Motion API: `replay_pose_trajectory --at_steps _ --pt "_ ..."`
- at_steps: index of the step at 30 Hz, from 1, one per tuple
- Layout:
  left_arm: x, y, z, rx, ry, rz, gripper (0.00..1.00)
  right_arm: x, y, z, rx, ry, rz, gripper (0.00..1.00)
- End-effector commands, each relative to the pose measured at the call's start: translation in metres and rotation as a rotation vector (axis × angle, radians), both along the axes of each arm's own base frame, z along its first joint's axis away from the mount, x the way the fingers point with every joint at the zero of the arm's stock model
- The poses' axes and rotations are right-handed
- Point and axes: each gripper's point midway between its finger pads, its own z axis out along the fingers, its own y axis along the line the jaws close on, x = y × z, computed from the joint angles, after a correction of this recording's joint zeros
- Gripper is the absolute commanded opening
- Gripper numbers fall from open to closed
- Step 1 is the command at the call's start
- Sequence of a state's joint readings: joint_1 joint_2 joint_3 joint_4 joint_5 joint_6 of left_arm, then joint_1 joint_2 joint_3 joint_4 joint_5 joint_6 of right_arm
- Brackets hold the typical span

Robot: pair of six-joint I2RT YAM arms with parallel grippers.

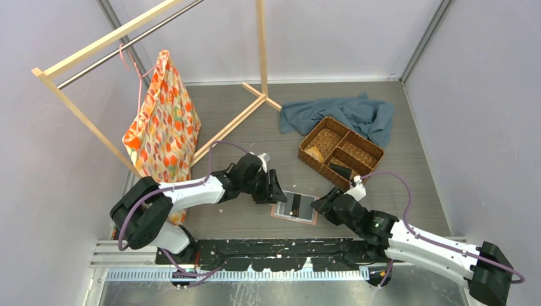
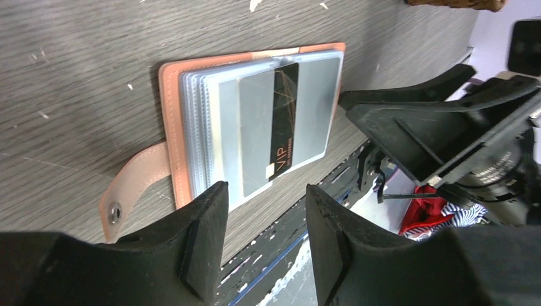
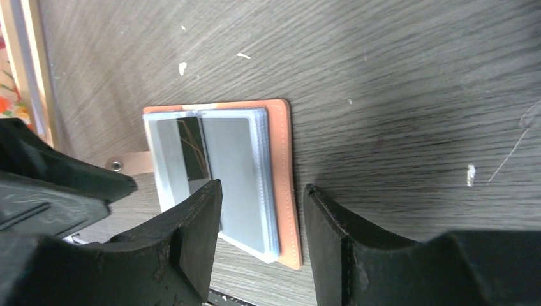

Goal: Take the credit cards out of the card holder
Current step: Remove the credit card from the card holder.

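Observation:
The salmon-pink card holder [image 1: 294, 206] lies open on the table between my two grippers, its clear grey sleeves facing up. It also shows in the left wrist view [image 2: 173, 121] and the right wrist view [image 3: 282, 159]. A pale card with a black stripe [image 2: 285, 111] sits in the top sleeve and also shows in the right wrist view [image 3: 192, 152]. My left gripper [image 1: 276, 189] [image 2: 263, 194] is open and empty at the holder's left edge. My right gripper [image 1: 319, 204] [image 3: 263, 191] is open and empty over the holder's right edge. A tan-gold card [image 1: 314, 153] and a black card [image 1: 339, 171] lie in the basket.
The brown woven three-compartment basket [image 1: 363, 145] stands behind and to the right of the holder, with a blue cloth [image 1: 351, 113] behind it. A wooden clothes rack [image 1: 229, 124] with an orange patterned bag [image 1: 163, 127] stands at the back left. The table's front rail runs just below the holder.

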State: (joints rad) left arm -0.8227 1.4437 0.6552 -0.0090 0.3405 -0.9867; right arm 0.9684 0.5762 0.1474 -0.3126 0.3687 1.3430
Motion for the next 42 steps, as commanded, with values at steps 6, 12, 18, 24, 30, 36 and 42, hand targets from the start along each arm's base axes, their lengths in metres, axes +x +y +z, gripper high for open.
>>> replay_pose_trajectory --at_steps 6,12,18,24,30,36,42 --pt "0.004 -0.014 0.014 -0.057 -0.017 -0.033 0.49 0.003 0.005 -0.010 0.089 0.008 -0.054 0.55" --pt "0.004 -0.014 0.001 -0.033 0.005 -0.035 0.49 0.003 0.004 -0.012 0.166 0.002 -0.084 0.50" --pt "0.004 -0.013 -0.004 -0.021 0.009 -0.037 0.49 0.004 0.010 0.002 0.204 -0.042 -0.051 0.44" --pt "0.004 -0.012 -0.001 -0.022 -0.001 -0.036 0.49 0.002 0.015 0.005 0.200 -0.042 -0.017 0.45" --pt "0.005 -0.016 0.019 -0.059 -0.029 -0.047 0.48 0.007 0.029 0.019 0.149 -0.060 0.052 0.48" --pt "0.006 -0.026 0.044 -0.137 -0.054 -0.069 0.49 0.015 0.049 0.029 0.157 -0.075 0.091 0.49" --pt "0.015 -0.021 0.016 -0.074 -0.045 -0.019 0.47 0.020 0.053 0.039 0.145 -0.096 0.093 0.49"
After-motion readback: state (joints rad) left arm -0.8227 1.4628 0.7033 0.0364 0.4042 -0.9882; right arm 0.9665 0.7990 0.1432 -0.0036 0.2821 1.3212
